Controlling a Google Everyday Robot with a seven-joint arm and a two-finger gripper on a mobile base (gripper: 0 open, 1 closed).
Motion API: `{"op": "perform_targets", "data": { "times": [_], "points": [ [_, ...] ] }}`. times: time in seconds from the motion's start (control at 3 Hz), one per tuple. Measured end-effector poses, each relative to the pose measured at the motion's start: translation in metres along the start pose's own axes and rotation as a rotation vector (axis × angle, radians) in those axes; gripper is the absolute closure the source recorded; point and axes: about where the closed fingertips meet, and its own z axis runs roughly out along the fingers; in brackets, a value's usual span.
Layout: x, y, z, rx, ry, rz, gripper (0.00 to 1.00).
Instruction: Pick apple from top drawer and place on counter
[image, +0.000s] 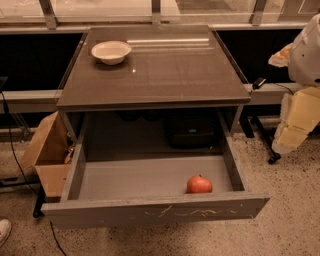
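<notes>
Since the apple sat untouched in the open top drawer below the counter's front edge, the gripper, fully open, off the right edge, likely needed a reach down.

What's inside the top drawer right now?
The apple shows, at the front right of the open top drawer, and a black case at the back. The floor strip just behind the drawer's own front is hidden. The end effector hangs at the right, outside the drawer.
</notes>
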Motion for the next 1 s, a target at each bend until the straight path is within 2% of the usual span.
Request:
{"op": "perform_targets", "data": {
  "times": [0.33,0.67,1.0],
  "points": [
    [0.000,0.000,0.000,0.000,0.000,0.000,0.00],
    [0.001,0.004,0.016,0.007,0.039,0.068,0.00],
    [0.000,0.016,0.052,0.025,0.143,0.166,0.00]
  ]
}}
